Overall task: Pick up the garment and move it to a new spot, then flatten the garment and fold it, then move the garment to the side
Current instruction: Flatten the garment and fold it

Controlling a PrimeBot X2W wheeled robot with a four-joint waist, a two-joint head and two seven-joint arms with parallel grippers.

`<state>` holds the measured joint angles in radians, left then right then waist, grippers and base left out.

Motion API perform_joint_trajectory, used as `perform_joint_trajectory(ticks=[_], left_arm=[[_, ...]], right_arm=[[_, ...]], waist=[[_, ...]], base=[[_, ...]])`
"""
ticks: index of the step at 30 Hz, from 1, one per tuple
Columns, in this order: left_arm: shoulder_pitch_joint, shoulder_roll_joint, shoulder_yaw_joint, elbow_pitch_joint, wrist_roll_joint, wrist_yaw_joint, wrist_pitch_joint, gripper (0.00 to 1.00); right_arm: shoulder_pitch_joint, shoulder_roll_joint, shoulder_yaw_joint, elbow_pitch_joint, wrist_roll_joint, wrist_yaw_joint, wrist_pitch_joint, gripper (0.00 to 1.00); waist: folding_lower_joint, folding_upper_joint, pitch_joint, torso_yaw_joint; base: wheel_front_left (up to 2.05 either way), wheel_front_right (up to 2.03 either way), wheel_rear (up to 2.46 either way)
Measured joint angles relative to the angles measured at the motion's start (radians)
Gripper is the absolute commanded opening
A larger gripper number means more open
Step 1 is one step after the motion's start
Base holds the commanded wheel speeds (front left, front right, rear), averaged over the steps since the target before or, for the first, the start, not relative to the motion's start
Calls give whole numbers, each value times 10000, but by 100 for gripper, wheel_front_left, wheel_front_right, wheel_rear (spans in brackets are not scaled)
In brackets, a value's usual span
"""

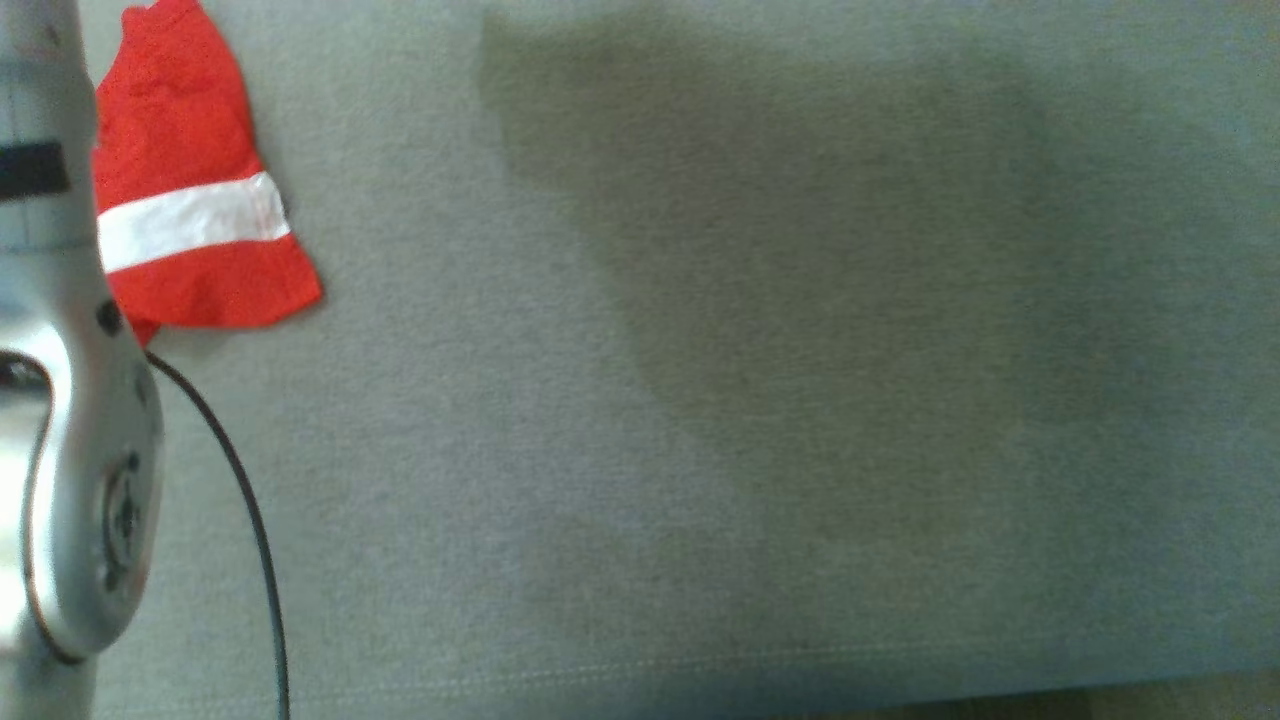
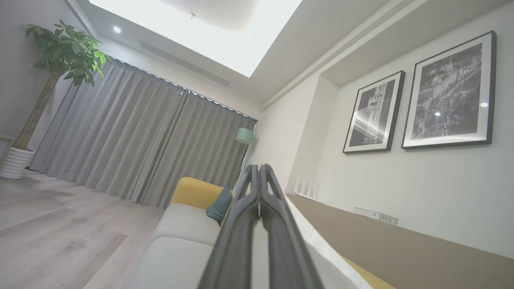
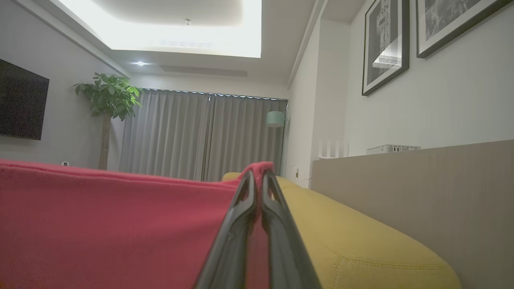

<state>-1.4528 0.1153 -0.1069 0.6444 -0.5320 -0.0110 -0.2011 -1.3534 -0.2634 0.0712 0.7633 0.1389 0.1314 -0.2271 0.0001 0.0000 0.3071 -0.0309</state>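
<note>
The garment (image 1: 190, 200) is red with a white band and lies bunched at the upper left of the grey cushion (image 1: 700, 400). A pale forearm (image 1: 70, 450) covers its left part. In the right wrist view the garment (image 3: 112, 224) spreads out to the left as a red sheet. A fold of it sits pinched at the tips of my right gripper (image 3: 258, 170), which is shut on it. My left gripper (image 2: 260, 166) is shut on a white edge of the garment and points up into the room.
A black cable (image 1: 250, 520) curves down from the forearm across the cushion's left side. The cushion's front seam runs along the bottom of the head view. A yellow cushion (image 3: 361, 241) and a brown ledge (image 3: 401, 180) lie to the right of my right gripper.
</note>
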Motion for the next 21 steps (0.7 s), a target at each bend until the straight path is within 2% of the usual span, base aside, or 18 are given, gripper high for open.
perform_joint_trajectory(ticks=[4, 9, 15, 21], left_arm=[[-492, -125, 104, 548, 2, -372, -399, 0], [-38, -453, -203, 1106, 27, -729, -474, 0], [2120, -558, -932, 1946, 203, -988, -483, 0], [4165, -422, -1745, 2341, 295, -1131, -485, 0]], right_arm=[[-522, 21, -219, 681, -56, 0, -257, 0], [-203, 52, -238, 1227, 6, 0, -297, 0], [1393, 23, 665, 1764, 4, 0, -295, 0], [2696, -209, 1622, 2602, 416, 0, -291, 0]], waist=[[0, 0, 272, 318], [0, 0, 635, 696], [2, 0, 845, 1132], [-1, 0, 387, 1284]], base=[[0, 0, 0], [0, 0, 0], [0, 0, 0], [0, 0, 0]])
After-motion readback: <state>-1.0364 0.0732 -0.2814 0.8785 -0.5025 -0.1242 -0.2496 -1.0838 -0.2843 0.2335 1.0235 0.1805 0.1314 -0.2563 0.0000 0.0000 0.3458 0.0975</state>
